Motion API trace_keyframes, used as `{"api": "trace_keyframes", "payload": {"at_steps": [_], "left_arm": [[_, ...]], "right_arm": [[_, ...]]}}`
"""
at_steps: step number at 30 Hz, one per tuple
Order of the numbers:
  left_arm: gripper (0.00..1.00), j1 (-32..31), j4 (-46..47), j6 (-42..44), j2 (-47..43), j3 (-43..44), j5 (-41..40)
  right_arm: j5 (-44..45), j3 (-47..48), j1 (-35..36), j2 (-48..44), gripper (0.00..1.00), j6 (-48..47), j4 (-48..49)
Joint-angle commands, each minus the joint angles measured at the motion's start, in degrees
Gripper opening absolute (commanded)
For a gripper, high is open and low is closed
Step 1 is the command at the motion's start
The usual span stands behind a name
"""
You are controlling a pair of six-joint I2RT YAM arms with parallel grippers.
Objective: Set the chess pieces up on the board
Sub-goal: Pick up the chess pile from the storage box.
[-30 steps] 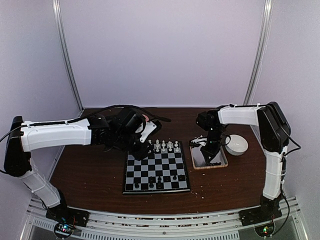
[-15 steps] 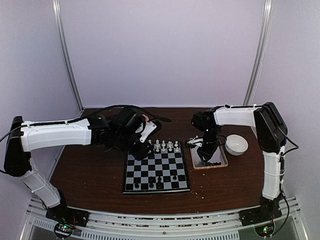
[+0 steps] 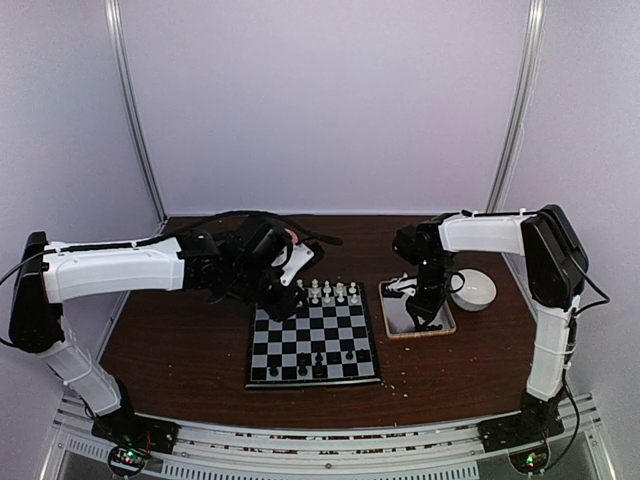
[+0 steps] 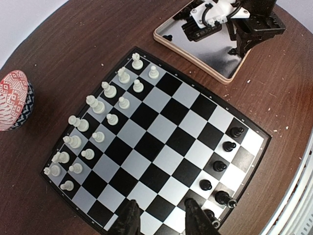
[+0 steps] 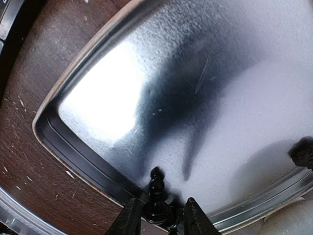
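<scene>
The board (image 3: 300,340) lies mid-table, seen close in the left wrist view (image 4: 161,127). White chess pieces (image 3: 330,292) (image 4: 98,127) fill its two far rows. Several black chess pieces (image 3: 305,368) (image 4: 222,164) stand along its near edge. My left gripper (image 3: 283,298) (image 4: 161,220) hovers open over the board's left side, with nothing between its fingers. My right gripper (image 3: 422,308) (image 5: 160,218) is down in the wooden-rimmed tray (image 3: 418,333) (image 5: 195,98), open. A black piece (image 5: 156,196) sits between its fingers near the tray rim.
Another dark piece (image 5: 303,152) lies further along the tray. A white bowl (image 3: 473,290) stands right of the tray. A red-patterned bowl (image 4: 12,100) sits beyond the board's far-left corner. Pale crumbs dot the brown table (image 3: 180,340).
My right gripper shifted left inside the tray, then back right, and its fingers have parted from shut. The left arm and the board's pieces have not moved.
</scene>
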Motion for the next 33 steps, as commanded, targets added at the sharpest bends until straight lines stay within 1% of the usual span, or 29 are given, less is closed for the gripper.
{"api": "trace_keyframes", "payload": {"at_steps": [1, 8, 11, 22, 26, 30, 33], "left_arm": [[0.32, 0.35, 2.57, 0.43, 0.22, -0.08, 0.11], [0.32, 0.35, 3.43, 0.08, -0.21, -1.0, 0.1], [0.32, 0.35, 3.46, 0.08, -0.4, -1.21, 0.1], [0.32, 0.44, 4.07, 0.3, -0.07, -1.01, 0.31], [0.32, 0.44, 4.07, 0.3, -0.27, -1.11, 0.19], [0.32, 0.44, 4.07, 0.65, -0.2, -0.88, 0.06], [0.32, 0.44, 4.03, 0.93, 0.25, -0.12, 0.14]], "right_arm": [[1.18, -0.72, -0.51, -0.91, 0.32, 0.68, -1.85], [1.3, -0.9, -0.86, 0.99, 0.31, 0.79, -2.54], [1.53, -1.03, -0.99, 1.72, 0.29, 0.93, -2.51], [3.82, -0.85, -1.26, 1.98, 0.29, 1.51, -1.33], [4.71, -2.31, -1.26, 1.39, 0.29, -0.26, -1.28], [5.03, -2.92, -1.25, 1.12, 0.25, -1.24, -1.19], [5.3, -2.83, -1.26, 1.04, 0.24, -2.39, -0.99]]}}
